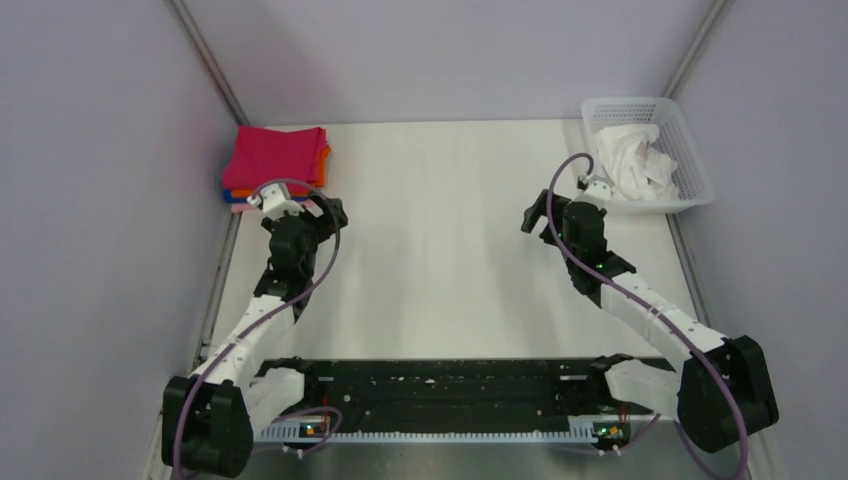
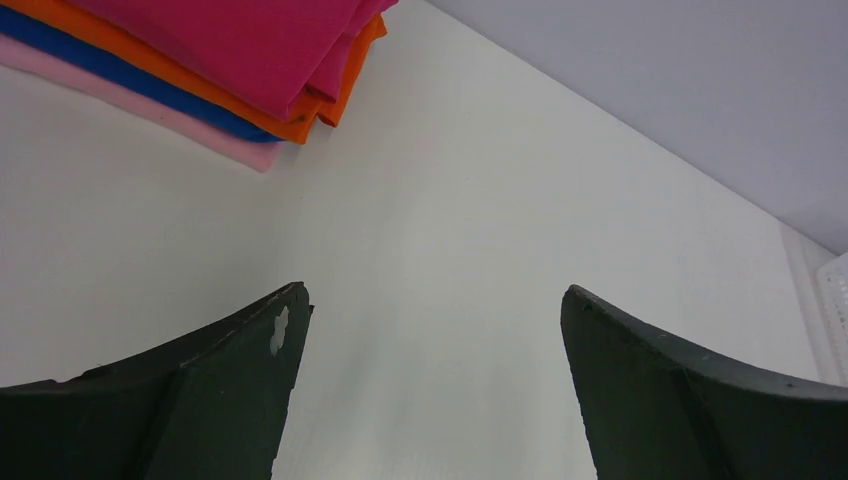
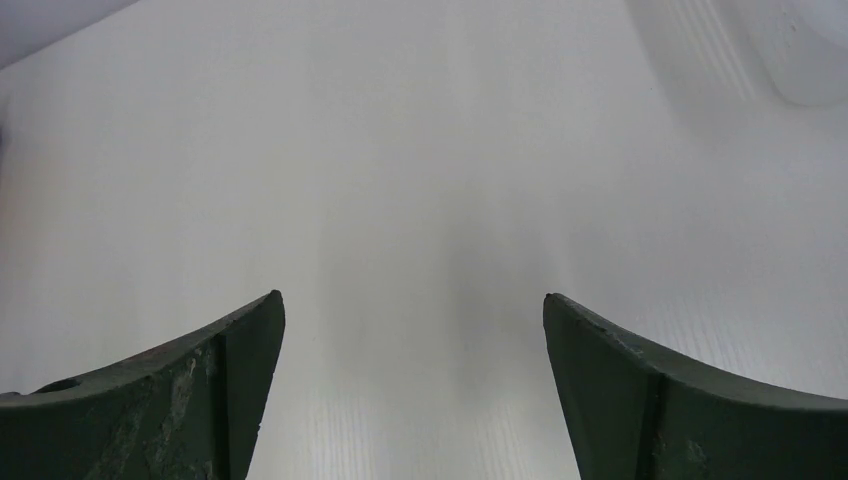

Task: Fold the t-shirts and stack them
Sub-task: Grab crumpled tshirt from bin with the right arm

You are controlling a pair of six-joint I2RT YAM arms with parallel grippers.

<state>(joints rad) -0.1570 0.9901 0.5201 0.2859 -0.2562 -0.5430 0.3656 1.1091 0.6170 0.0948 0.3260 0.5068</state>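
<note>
The t-shirts are in two places. Four folded ones sit in a stack [image 1: 275, 160] at the far left corner of the tabletop [image 1: 440, 260]. The magenta shirt [image 2: 240, 40] is on top. Under it are the orange shirt [image 2: 345, 85], the blue shirt [image 2: 150, 90] and the pink shirt [image 2: 190, 125] at the bottom. Each is folded to a rectangle that looks longer from left to right. Their sides run nearly along the tabletop edges.

The white t-shirt [image 1: 632, 160] is bunched up in a white basket [image 1: 692, 150] at the far right corner. It lies as a lump along the basket's long side, and I cannot tell which way it points.

The left fingers [image 2: 240, 380] are spread wide and hold nothing. They hang just beside the stack's near right corner, not touching it. The right fingers [image 3: 200, 390] are spread wide too, with only bare tabletop between them, near the basket.
</note>
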